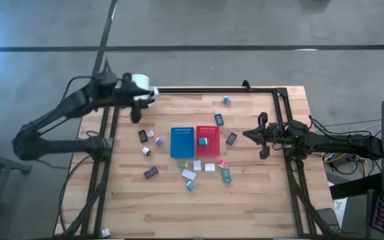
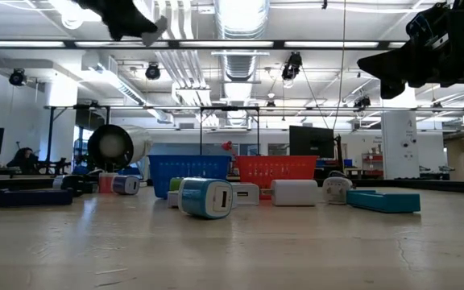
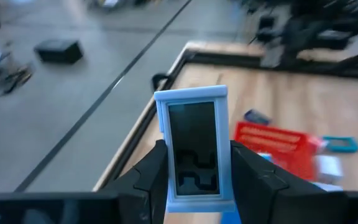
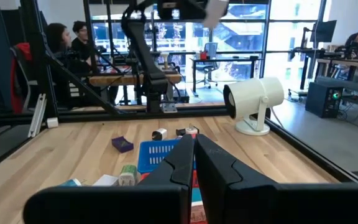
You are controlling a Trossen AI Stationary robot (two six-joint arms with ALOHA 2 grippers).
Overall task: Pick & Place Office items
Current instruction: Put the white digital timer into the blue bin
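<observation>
Holding a pale blue block (image 3: 194,146) clamped between its fingers, the left gripper (image 1: 136,113) hangs at the table's (image 1: 245,200) ten o'clock corner. Right gripper (image 1: 262,137), three o'clock edge, fingers pressed together, empty. Remaining office items (image 1: 189,175) lie around the blue tray (image 1: 182,142) and red tray (image 1: 207,152).

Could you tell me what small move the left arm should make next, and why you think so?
Probably carry its load toward the trays. The left tool is shut on a light blue block, raised over the table's far left corner, away from the blue tray and the red tray. The right tool waits shut at the right edge.
</observation>
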